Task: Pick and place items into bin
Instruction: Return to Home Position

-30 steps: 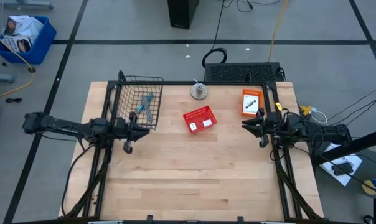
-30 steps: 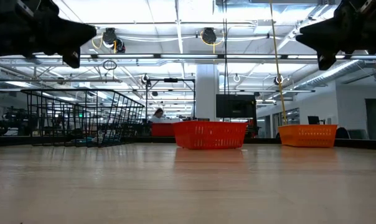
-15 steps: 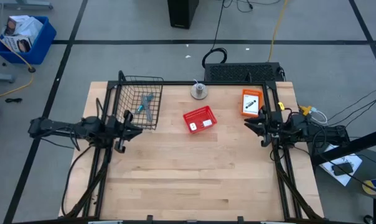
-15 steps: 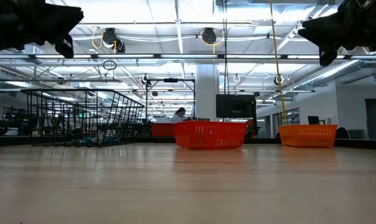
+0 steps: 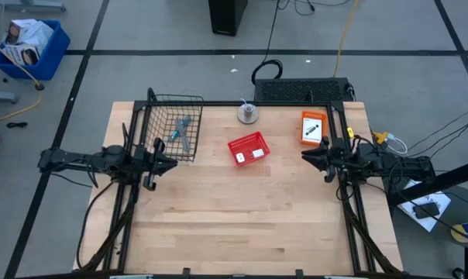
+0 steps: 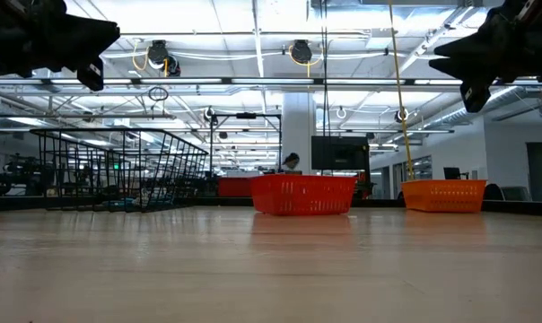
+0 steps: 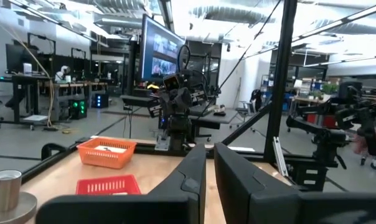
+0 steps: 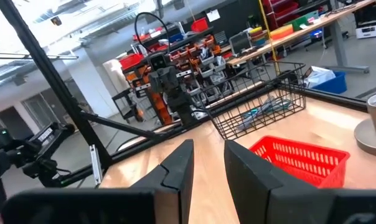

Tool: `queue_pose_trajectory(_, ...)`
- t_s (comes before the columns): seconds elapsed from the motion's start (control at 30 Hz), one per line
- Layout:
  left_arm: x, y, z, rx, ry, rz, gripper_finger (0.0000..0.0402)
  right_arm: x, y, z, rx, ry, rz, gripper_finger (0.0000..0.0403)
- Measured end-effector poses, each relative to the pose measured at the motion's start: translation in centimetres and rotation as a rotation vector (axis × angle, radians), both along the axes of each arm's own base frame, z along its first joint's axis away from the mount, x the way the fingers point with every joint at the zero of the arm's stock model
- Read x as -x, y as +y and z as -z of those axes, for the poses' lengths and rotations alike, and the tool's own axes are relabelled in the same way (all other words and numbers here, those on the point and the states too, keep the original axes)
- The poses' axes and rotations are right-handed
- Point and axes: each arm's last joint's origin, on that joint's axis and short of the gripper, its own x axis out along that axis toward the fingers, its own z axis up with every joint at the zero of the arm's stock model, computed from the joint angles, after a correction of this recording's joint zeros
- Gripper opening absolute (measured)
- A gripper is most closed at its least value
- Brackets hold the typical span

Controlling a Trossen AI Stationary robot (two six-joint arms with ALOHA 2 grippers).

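Observation:
A black wire basket at the far left of the table holds grey and teal stick tools. A red basket in the middle holds small white blocks. An orange basket at the far right holds a white packet with black print. My left gripper hovers level above the table's left edge, near the wire basket, shut and holding nothing. My right gripper hovers level at the right edge, below the orange basket, slightly open with nothing between its fingers.
A metal cylinder on a round base stands at the far edge between the baskets. A blue bin with packets sits on the floor beyond the far left corner. The near half of the wooden table lies bare.
My left gripper has drawn back a little toward the table's left edge, staying level and shut. My right gripper has rolled slightly about its own pointing line without shifting place.

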Motion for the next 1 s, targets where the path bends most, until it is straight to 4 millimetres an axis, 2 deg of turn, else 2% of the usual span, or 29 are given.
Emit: queue_pose_trajectory(1.0, 0.0, 0.0, 0.01, 0.005, 0.001, 0.0, 0.0037, 0.0, -0.03, 0.0, 0.001, 0.001, 0.011, 0.0084)
